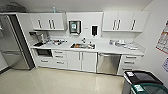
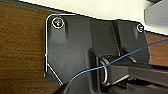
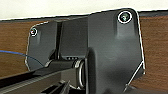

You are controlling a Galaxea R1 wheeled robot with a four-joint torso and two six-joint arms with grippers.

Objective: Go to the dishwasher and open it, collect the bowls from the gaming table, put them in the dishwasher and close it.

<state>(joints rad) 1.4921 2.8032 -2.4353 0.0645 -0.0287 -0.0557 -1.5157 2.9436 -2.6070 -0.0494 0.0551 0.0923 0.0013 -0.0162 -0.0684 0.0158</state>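
You are looking at one dishwasher (image 1: pixel 108 63), its steel front sitting under the white countertop (image 1: pixel 105 47) to the right of the sink (image 1: pixel 82 46). One sink is showing, one black-fronted oven (image 1: pixel 43 52) left of it, and one refrigerator (image 1: pixel 13 42) further left. Two wall dispensers (image 1: pixel 75 27) are hanging above the sink. Two bins (image 1: pixel 143 81) are standing right of the dishwasher.

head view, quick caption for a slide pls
Kitchenette seen from across the floor: shut steel dishwasher under the white counter, right of the sink.
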